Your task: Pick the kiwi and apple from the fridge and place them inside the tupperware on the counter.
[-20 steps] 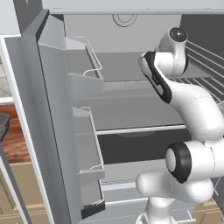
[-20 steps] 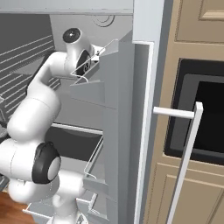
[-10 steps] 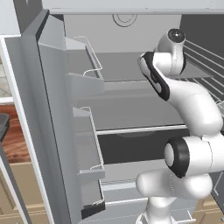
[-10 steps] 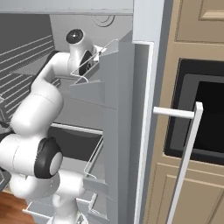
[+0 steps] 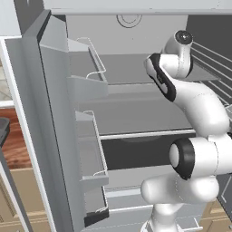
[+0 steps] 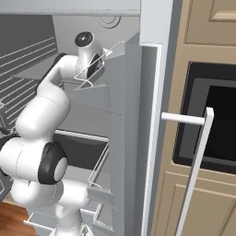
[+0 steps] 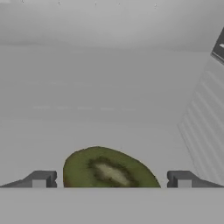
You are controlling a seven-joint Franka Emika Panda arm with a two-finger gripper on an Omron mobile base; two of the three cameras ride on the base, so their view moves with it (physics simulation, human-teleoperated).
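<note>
- Since the earlier frames the arm has reached a little deeper into the fridge (image 5: 136,90).
- Spread wide, the jaws (image 7: 111,179) hold nothing; one tip stands on each side of the kiwi (image 7: 107,168), a stance that looks meant for closing on it.
- That kiwi lies on a flat grey shelf (image 7: 109,131), towards its front edge.
- Door bins (image 5: 90,79) flank the arm.

kiwi (image 7: 107,169): green-brown oval, on pale grey shelf | fridge (image 5: 131,86): light grey, doors open
</note>
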